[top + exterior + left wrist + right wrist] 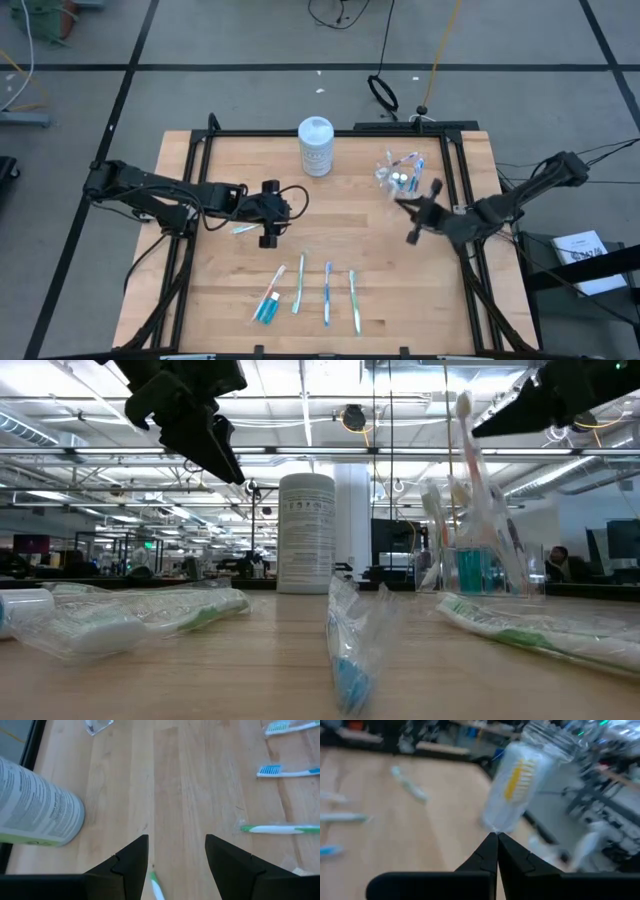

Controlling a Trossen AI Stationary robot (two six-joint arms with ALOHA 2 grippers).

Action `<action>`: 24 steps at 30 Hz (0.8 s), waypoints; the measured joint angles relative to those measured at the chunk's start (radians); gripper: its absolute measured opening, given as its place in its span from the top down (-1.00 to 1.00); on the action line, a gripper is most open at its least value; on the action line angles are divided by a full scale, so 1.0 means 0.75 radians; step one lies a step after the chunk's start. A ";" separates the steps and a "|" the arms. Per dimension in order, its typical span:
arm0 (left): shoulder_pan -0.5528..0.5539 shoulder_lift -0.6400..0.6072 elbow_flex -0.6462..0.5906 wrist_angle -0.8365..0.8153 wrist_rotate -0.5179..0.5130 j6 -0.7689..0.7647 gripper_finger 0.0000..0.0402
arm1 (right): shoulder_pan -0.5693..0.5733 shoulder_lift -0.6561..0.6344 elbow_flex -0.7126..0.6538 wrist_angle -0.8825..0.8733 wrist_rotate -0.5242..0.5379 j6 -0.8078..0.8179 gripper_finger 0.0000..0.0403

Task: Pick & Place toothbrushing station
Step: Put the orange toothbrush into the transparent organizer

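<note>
High view shows the left gripper (268, 213) hanging over a green-and-white toothbrush (243, 229) that lies alone on the counter (350, 250), apart from the row nearer the front edge. Left wrist view confirms it: the fingers (131, 865) stand spread, nothing between them yet, with the brush's green end (156, 887) just showing in the gap. The white canister (37, 805) lies ahead and to one side, well clear.

To take this brush cleanly, I would judge the jaws need to straddle the handle across its narrow width, not along it, so turn the wrist until the handle runs crosswise between the fingers, then come straight down until the tips almost meet the wood before closing. A slim wrapped handle will skid away if only one finger meets it first.

The right gripper (422, 210) is lifted beside the clear plastic cup (398, 172), which already holds several brushes; its fingers (496, 851) are pressed together on the wrapper of a yellow-bristled toothbrush (517, 780). Four more brushes and the teal toothpaste tubes (266, 309) wait near the front.
</note>
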 joint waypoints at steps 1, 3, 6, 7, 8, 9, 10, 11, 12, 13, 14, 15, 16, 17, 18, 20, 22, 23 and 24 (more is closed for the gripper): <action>0.000 0.000 0.000 0.001 0.000 0.016 -0.01 | 0.001 -0.035 0.000 0.004 0.049 -0.034 1.00; 0.000 0.000 0.000 0.000 0.000 0.037 -0.01 | 0.001 -0.098 0.000 0.002 0.193 -0.115 1.00; 0.000 0.000 0.000 0.000 0.000 0.031 -0.01 | 0.000 -0.173 0.000 0.002 0.428 -0.210 1.00; 0.000 0.000 0.000 0.000 0.000 0.026 -0.01 | 0.000 -0.192 0.000 0.001 0.483 -0.219 1.00; 0.000 0.000 0.000 0.000 0.000 0.017 -0.01 | 0.000 -0.207 0.000 0.001 0.517 -0.222 1.00; 0.000 0.000 0.000 0.000 0.000 0.006 -0.01 | 0.000 -0.216 0.000 0.001 0.533 -0.223 1.00; 0.000 0.000 0.000 0.000 0.000 -0.002 -0.01 | 0.001 -0.223 0.000 0.001 0.548 -0.222 1.00; 0.000 0.000 0.000 0.000 0.000 -0.004 -0.01 | 0.000 -0.224 0.000 0.001 0.555 -0.220 1.00; 0.000 0.000 0.000 0.000 0.000 -0.003 -0.01 | 0.001 -0.224 0.000 0.000 0.554 -0.209 1.00; 0.000 0.000 0.000 0.000 0.000 -0.002 -0.01 | 0.001 -0.221 0.000 0.000 0.553 -0.191 1.00; 0.000 0.000 0.000 0.000 0.000 -0.002 -0.01 | 0.001 -0.213 -0.001 0.001 0.553 -0.169 1.00; 0.000 0.000 0.000 0.000 0.000 -0.002 -0.01 | 0.000 -0.206 -0.009 0.004 0.553 -0.152 1.00; 0.000 0.000 0.000 0.000 0.000 -0.002 -0.01 | -0.001 -0.201 -0.023 0.003 0.553 -0.139 1.00; 0.000 0.000 0.000 0.000 0.000 -0.002 -0.01 | -0.003 -0.194 -0.041 0.000 0.553 -0.124 1.00; 0.000 0.000 0.000 0.000 0.000 -0.002 -0.01 | -0.007 -0.190 -0.059 0.000 0.553 -0.113 1.00; 0.000 0.000 0.000 0.000 0.000 -0.006 -0.01 | -0.021 -0.184 -0.098 0.001 0.553 -0.109 1.00; 0.000 0.000 0.000 0.000 0.000 -0.008 -0.01 | -0.040 -0.184 -0.129 0.012 0.555 -0.102 1.00; 0.000 0.000 0.000 -0.001 0.000 -0.008 -0.01 | -0.051 -0.185 -0.140 0.017 0.554 -0.088 1.00; 0.000 0.000 0.000 -0.001 0.000 -0.008 -0.01 | -0.061 -0.185 -0.151 0.019 0.550 -0.068 1.00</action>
